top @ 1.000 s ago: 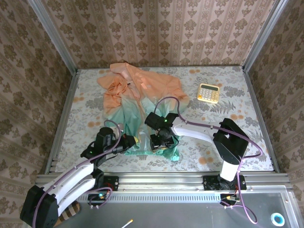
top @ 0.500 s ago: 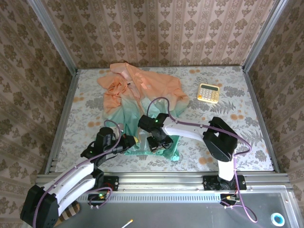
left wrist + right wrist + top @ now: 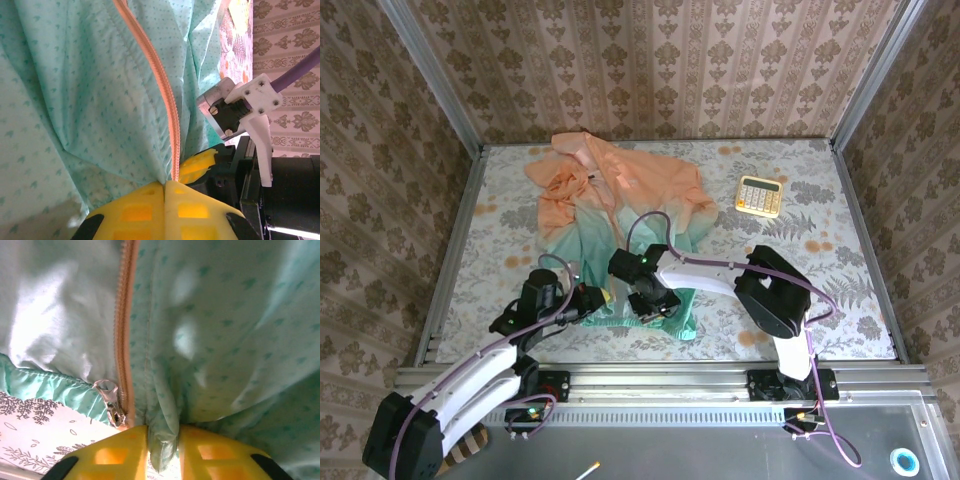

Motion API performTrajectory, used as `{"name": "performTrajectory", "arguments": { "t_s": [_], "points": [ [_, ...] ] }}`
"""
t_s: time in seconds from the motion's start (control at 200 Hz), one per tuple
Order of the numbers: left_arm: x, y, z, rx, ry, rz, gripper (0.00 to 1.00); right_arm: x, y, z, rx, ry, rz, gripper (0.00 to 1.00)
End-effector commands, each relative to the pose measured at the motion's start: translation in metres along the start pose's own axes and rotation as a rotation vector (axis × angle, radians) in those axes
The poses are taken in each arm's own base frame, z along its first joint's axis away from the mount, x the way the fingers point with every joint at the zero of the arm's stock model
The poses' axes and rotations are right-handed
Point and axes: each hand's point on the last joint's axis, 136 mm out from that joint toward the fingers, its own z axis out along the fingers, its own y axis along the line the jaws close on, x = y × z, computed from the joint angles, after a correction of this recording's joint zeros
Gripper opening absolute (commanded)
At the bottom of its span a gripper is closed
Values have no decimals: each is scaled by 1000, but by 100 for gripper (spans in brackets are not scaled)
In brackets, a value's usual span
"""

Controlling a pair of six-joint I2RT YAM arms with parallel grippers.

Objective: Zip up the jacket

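While the jacket (image 3: 620, 200) is lying rumpled on the table (image 3: 800, 290), peach hood toward the upper middle of the overhead frame and mint hem toward the lower middle, both arms are working at the hem end.

- Left gripper (image 3: 592, 297): sitting at the left edge of the hem, lower left of centre in the overhead view. In its own wrist view the yellow fingers are pressing together at bottom centre and pinching the lower end of the orange zipper (image 3: 165, 95), which is running up from them toward the top of the frame.
- Right gripper (image 3: 645, 305): hanging over the hem just to the right of the other. Its wrist view shows the fingers at bottom centre squeezing a fold of mint fabric beside the zipper line.
- Slider (image 3: 114, 407): silver pull lying at lower left of the right wrist view, just left of the fingers and outside their grip, near the hem edge. Whether the two zipper halves are joined above it cannot be told.
- Calculator (image 3: 758, 195): upper right of the table, well apart from the work.

Step in hand, as judged: anchoring the hem and seeking the pull; zipping is apparently not yet begun. The next move is probably calling for the right fingers to let the fold go, shift left onto the pull, and draw it toward the hood while the left is holding the bottom taut.
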Motion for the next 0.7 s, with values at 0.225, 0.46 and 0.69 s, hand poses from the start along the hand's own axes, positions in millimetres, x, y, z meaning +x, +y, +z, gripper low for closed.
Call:
{"name": "performTrajectory", "arguments": {
  "t_s": [0.225, 0.46, 0.69],
  "points": [
    [4, 0, -2, 15, 9, 7, 0, -10, -6, -41, -43, -209, -3, 0],
    [-2, -11, -2, 25, 7, 30, 0, -25, -2, -75, -128, -376, -59, 0],
    [-17, -36, 0, 74, -14, 58, 0, -38, 5, -103, -173, -507, -143, 0]
  ]
}}
